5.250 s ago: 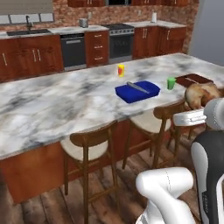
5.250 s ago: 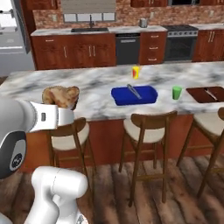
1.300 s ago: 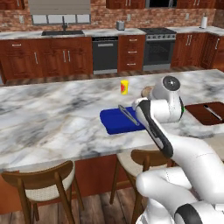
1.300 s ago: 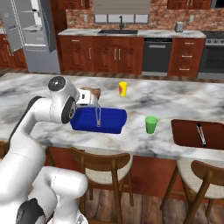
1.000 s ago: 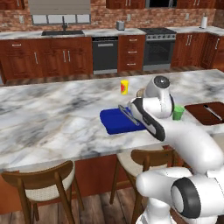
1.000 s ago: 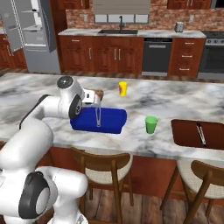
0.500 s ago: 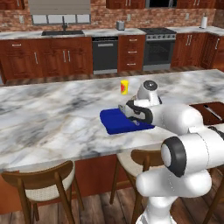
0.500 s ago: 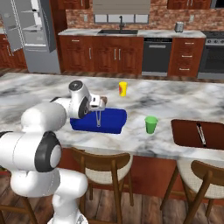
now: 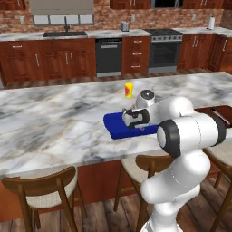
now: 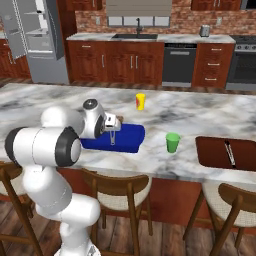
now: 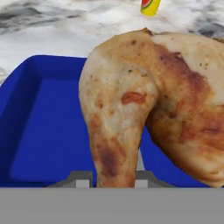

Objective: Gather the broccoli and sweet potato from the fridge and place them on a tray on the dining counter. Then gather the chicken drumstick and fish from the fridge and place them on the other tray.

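Now end effector w/ drumstick over blue tray

A browned chicken drumstick rises straight up from between the jaws, its narrow end pinched between the two grey fingertips. Behind and below it lies a blue tray, its floor bare to the left of the jaws. Beyond the tray's far rim, a yellow bottle stands on the marble counter.

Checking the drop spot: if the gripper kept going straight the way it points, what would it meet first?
Probably the floor of the blue tray: the gripper, holding the chicken drumstick, points down into it, though depth is unclear.
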Tool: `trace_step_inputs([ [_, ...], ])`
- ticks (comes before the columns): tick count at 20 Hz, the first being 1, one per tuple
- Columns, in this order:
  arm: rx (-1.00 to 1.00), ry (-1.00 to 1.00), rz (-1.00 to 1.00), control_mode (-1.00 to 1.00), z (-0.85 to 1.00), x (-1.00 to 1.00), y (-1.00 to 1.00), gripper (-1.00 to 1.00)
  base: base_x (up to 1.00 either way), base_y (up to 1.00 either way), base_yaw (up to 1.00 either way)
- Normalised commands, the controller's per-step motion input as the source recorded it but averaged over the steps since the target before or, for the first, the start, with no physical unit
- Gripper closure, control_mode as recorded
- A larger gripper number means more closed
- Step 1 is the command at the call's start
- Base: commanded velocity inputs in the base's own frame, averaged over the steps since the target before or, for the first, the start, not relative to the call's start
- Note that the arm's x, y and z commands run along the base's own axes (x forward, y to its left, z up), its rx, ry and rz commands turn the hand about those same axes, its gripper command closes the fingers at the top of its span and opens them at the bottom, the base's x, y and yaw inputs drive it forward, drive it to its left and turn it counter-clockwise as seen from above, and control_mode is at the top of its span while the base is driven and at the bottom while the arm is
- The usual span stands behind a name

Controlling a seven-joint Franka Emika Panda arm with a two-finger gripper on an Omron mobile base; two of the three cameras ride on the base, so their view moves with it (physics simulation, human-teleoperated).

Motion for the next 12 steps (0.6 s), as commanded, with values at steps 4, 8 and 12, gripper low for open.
trace_step_inputs([
  [4,0.00,0.00,-0.06,-1.00,-0.32,0.11,0.06,1.00,0.00,0.00,0.00],
  [8,0.00,0.03,-0.08,-1.00,-0.24,0.05,0.07,1.00,0.00,0.00,0.00],
  [12,0.00,0.06,-0.10,-1.00,-0.05,0.06,0.05,1.00,0.00,0.00,0.00],
])
